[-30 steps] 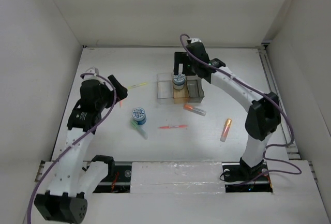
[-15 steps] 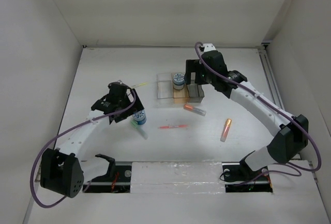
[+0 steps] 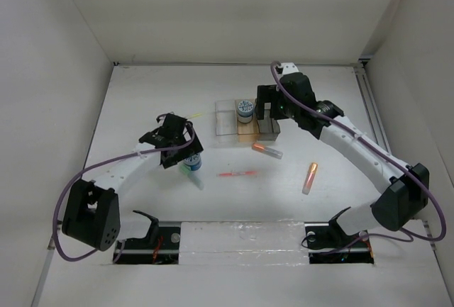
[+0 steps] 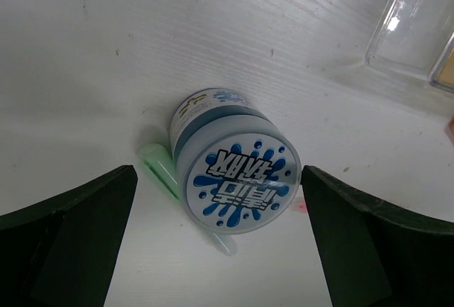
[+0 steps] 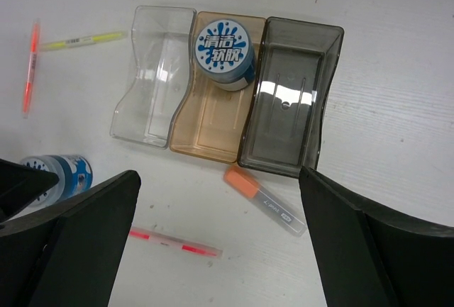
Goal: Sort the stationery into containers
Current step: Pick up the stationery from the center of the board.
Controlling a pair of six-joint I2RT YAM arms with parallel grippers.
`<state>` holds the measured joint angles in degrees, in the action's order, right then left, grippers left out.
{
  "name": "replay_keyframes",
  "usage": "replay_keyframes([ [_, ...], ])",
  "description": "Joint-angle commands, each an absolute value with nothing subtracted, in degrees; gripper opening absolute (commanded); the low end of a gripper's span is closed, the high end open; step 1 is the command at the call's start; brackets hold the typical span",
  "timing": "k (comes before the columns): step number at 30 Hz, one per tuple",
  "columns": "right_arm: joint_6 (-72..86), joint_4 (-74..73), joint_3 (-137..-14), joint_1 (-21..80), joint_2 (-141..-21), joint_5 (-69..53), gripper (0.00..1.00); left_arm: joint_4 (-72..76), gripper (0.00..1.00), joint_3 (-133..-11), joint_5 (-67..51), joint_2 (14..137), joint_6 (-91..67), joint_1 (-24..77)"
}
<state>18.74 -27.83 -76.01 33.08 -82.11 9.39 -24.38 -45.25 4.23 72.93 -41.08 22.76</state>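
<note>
One blue-white roll (image 3: 245, 108) stands in the amber middle bin (image 5: 213, 126) of the containers, between the clear bin (image 5: 152, 73) and the smoky grey bin (image 5: 291, 101). My right gripper (image 3: 266, 106) hovers open above them, holding nothing. The other roll (image 4: 237, 172) stands on the table beside a green marker (image 4: 162, 169). My left gripper (image 4: 220, 247) is open around this roll, with its fingers apart from it. Loose on the table lie an orange marker (image 5: 264, 199), a red pen (image 5: 175, 243) and a yellow-green pen (image 5: 81, 40).
A second orange marker (image 3: 310, 177) lies at the right, near my right arm. A thin orange-red pen (image 5: 30, 66) lies left of the yellow-green one. White walls close the table at the back and on both sides.
My left arm swung in from the left and came down around the roll on the table. My right gripper drew back to the right from the roll in the amber bin.
</note>
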Motion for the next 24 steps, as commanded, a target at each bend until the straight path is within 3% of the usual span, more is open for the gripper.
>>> replay_keyframes([
  [1,17.4,-26.5,-75.6,33.7,-79.8,9.5,1.0,-24.3,1.0,-46.3,5.8,74.3,-40.3,22.8],
  [18,17.4,-26.5,-75.1,34.2,-80.3,9.5,1.0,-23.7,0.86,-47.4,6.4,77.4,-39.8,22.8],
  [24,17.4,-25.9,-75.1,33.7,-80.3,9.5,1.0,-23.2,0.67,-47.4,6.4,78.0,-39.8,22.8],
])
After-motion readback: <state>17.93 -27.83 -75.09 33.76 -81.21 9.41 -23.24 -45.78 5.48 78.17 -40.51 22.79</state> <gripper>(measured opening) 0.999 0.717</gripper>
